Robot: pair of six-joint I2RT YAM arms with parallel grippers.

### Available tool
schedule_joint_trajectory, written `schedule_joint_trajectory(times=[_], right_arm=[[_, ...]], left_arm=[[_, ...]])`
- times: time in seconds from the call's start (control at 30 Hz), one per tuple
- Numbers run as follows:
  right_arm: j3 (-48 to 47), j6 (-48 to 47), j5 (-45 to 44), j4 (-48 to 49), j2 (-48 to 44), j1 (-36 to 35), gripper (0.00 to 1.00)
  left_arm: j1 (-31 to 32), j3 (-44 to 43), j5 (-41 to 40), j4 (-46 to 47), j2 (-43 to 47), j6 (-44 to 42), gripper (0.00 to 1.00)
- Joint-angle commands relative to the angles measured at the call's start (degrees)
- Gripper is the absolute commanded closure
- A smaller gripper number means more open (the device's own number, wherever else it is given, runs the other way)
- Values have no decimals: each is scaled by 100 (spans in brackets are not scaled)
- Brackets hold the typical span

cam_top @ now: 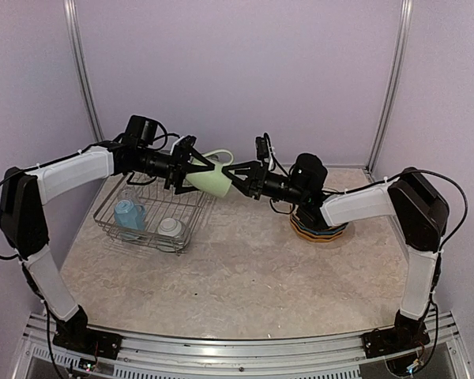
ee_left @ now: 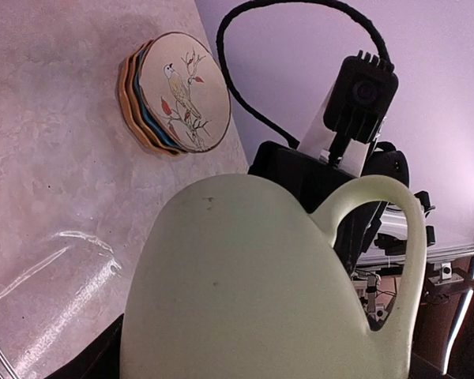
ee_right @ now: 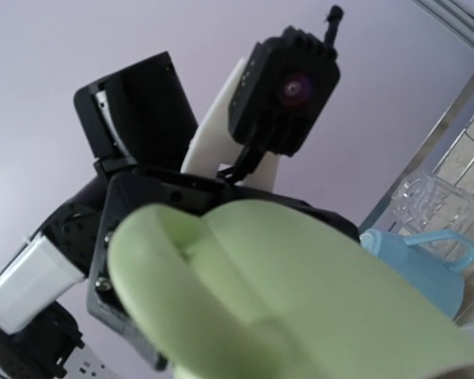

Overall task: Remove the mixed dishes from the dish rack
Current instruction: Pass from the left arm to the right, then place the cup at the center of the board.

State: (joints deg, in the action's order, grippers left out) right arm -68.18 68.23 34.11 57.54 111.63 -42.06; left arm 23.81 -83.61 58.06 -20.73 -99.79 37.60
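The left gripper [cam_top: 196, 164] clasps the light green mug [cam_top: 209, 181] in the air by the dish rack's [cam_top: 110, 213] right end. The right gripper [cam_top: 235, 175] meets the mug's far end, though whether it grips is unclear. The mug is pale, matte and loop-handled. Below lies a marbled beige table [cam_top: 237, 276], with lilac walls [cam_top: 237, 71] around. Only the left wrist view shows the bird-painted cream plate [ee_left: 186, 91].

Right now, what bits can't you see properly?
1. Right wrist view: the light green mug fills the picture, hiding whether the right gripper is shut.
2. Top view: the right arm covers most of the plate stack.
3. Top view: the left arm hides the far side of the dish rack.
4. Right wrist view: the clear glass is too blurry to see clearly.
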Motion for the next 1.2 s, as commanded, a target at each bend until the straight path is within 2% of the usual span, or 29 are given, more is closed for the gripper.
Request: schedule_joint_trajectory(times=[0.0, 0.13, 0.2, 0.3, 0.4, 0.53, 0.6, 0.63, 0.73, 0.8, 0.97, 1.17], right_arm=[[130, 113, 44, 616, 30, -54, 71], [205, 94, 52, 802, -67, -61, 72], [207, 162, 80, 921, -85, -60, 81], [280, 231, 163, 1221, -104, -58, 100], [491, 278, 83, 1363, -197, -63, 100], [815, -110, -84, 1039, -518, -31, 100], [918, -444, -181, 582, -704, -8, 100], [959, -600, -240, 339, -826, 4, 100], [1032, -1207, -462, -521, -1094, 40, 100], [1023, -1642, -723, -1450, -1253, 53, 100], [826, -2671, -1490, -3311, -1573, 76, 100], [-301, -3612, -2809, -6261, -1413, 73, 100]], left_arm=[[148, -182, 321, 124, 84, -201, 67], [308, -217, 464, 113, -16, -249, 67], [412, -237, 457, 62, -48, -333, 66], [441, -285, 461, -33, -105, -335, 65], [423, -296, 422, -95, -130, -405, 59], [298, -303, 333, -194, -105, -436, 30], [226, -289, 295, -200, -50, -436, 8], [196, -275, 230, -225, 5, -503, 2], [96, -333, -65, -486, 160, -734, 1], [21, -405, -312, -677, 257, -890, 1], [-190, -543, -1372, -1202, 487, -1113, 1], [-409, -532, -2170, -1394, 723, -1225, 1]])
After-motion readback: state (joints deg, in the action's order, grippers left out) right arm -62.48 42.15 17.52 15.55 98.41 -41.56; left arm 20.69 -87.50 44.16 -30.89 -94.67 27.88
